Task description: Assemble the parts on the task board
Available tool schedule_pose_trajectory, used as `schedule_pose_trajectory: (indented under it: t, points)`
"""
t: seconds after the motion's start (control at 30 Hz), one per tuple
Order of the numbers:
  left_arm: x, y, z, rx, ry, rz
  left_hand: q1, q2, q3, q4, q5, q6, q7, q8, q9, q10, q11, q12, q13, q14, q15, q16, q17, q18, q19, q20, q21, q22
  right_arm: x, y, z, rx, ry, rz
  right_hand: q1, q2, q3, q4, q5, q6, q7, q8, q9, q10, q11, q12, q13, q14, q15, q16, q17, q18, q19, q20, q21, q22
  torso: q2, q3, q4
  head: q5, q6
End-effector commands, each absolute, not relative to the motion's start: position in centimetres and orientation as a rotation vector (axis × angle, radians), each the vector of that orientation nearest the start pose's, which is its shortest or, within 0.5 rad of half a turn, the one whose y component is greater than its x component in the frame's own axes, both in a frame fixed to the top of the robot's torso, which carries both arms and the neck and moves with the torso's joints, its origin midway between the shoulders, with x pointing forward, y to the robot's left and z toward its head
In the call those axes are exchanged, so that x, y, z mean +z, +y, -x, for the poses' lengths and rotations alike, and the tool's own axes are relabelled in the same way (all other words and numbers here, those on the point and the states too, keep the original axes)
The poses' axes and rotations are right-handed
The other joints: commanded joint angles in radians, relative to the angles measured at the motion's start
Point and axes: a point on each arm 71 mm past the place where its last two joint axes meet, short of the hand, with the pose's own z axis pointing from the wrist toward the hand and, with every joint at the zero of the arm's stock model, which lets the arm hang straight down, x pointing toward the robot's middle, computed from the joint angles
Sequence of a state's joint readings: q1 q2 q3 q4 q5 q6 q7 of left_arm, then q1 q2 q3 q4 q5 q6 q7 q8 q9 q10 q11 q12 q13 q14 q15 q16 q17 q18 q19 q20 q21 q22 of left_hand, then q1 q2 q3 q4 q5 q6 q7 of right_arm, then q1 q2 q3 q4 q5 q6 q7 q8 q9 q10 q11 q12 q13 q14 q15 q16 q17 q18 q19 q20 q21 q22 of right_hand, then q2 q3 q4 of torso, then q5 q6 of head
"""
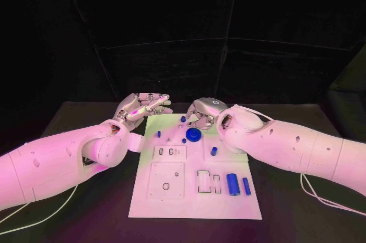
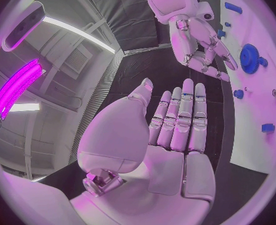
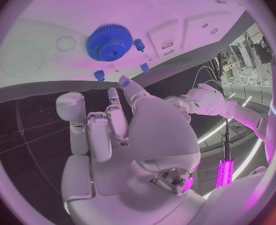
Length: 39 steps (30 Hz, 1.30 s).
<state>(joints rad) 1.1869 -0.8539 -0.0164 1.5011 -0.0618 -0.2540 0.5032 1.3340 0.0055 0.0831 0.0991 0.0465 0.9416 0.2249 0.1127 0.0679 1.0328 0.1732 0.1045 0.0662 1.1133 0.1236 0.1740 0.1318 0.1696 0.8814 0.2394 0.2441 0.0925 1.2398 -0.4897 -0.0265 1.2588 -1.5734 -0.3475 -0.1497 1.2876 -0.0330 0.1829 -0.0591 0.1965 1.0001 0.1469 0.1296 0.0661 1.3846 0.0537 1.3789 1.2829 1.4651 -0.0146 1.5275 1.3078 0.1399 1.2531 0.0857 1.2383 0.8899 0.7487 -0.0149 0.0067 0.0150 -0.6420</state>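
Observation:
The white task board (image 1: 194,201) lies in the middle of the table. A blue gear (image 1: 193,135) sits on its far half, with small blue pegs (image 1: 183,118) around it. My left hand (image 1: 141,108) hovers by the board's far left corner; in the left wrist view its fingers (image 2: 182,120) are straight and side by side and the palm is empty. My right hand (image 1: 202,113) hangs over the far edge just beyond the gear. Its fingers (image 3: 115,115) are loosely bent above the gear (image 3: 109,42) and small pegs (image 3: 138,45), holding nothing.
Two blue cylinders (image 1: 232,184) (image 1: 246,186) lie at the board's near right, beside rectangular slots (image 1: 204,180). Another blue peg (image 1: 214,151) lies mid-board and one (image 1: 158,133) stands at the left. White cables (image 1: 320,198) trail on the black table.

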Motion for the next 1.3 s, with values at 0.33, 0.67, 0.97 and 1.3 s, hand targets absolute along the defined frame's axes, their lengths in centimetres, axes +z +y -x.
schedule_pose_trajectory:
  t: [0.33, 0.67, 0.97, 1.3]
  points:
    - [-16.7, 22.0, -49.3, -1.639, 1.327, 0.974, 0.002, 0.008, 0.002, -0.005, 0.002, 0.006, 0.002, -0.004, -0.001, 0.004, 0.0, -0.006, 0.0, 0.001, 0.003, -0.005, 0.001, 0.015, 0.007, 0.003, -0.006, -0.001, -17.2, -12.1, -51.8, 0.608, 1.674, 0.281, -0.076, -0.065, -0.104, 0.054, 0.03, -0.068, 0.014, -0.041, 0.0, -0.027, 0.021, -0.028, -0.032, 0.079, 0.012, 0.003, 0.129, -0.012, -0.004, 0.016, 0.001, -0.005, 0.0, -0.0001, 0.0006, -0.007, 0.001]
    - [-16.7, 22.0, -49.3, -1.639, 1.328, 0.974, 0.002, 0.008, 0.002, -0.005, 0.002, 0.006, 0.002, -0.004, -0.001, 0.004, 0.0, -0.006, 0.0, 0.001, 0.003, -0.005, 0.001, 0.015, 0.007, 0.003, -0.006, -0.001, -17.7, -11.8, -51.9, 0.587, 1.73, 0.299, -0.07, -0.063, -0.137, 0.072, 0.032, -0.081, 0.019, -0.046, 0.001, -0.028, 0.026, -0.028, -0.03, 0.079, 0.017, 0.004, 0.133, -0.013, -0.004, 0.02, 0.003, -0.003, 0.001, 0.0, 0.0045, -0.008, -0.004]
    - [-16.7, 22.0, -49.4, -1.639, 1.329, 0.975, 0.002, 0.008, 0.002, -0.005, 0.002, 0.006, 0.002, -0.004, -0.001, 0.004, 0.0, -0.006, 0.0, 0.001, 0.003, -0.005, 0.001, 0.015, 0.007, 0.003, -0.006, -0.001, -18.0, -10.9, -52.4, 0.575, 1.734, 0.306, -0.041, -0.043, -0.142, 0.073, 0.036, -0.083, 0.02, -0.045, 0.003, -0.021, 0.026, -0.019, -0.018, 0.081, 0.018, 0.007, 0.143, -0.013, 0.0, 0.022, 0.008, 0.004, 0.0, -0.001, 0.0042, -0.008, -0.007]
    - [-16.7, 22.0, -49.4, -1.638, 1.329, 0.975, 0.001, 0.009, 0.001, -0.008, 0.002, 0.006, 0.002, -0.006, -0.001, 0.005, 0.0, -0.008, -0.001, 0.001, 0.003, -0.008, 0.002, 0.015, 0.007, 0.003, -0.008, -0.003, -18.2, -10.8, -52.7, 0.552, 1.735, 0.312, -0.004, -0.017, -0.137, 0.063, 0.031, -0.077, 0.019, -0.039, 0.004, -0.017, 0.025, -0.014, -0.01, 0.082, 0.017, 0.009, 0.147, -0.013, 0.0, 0.022, 0.01, 0.005, 0.0, -0.001, 0.0034, -0.006, -0.009]
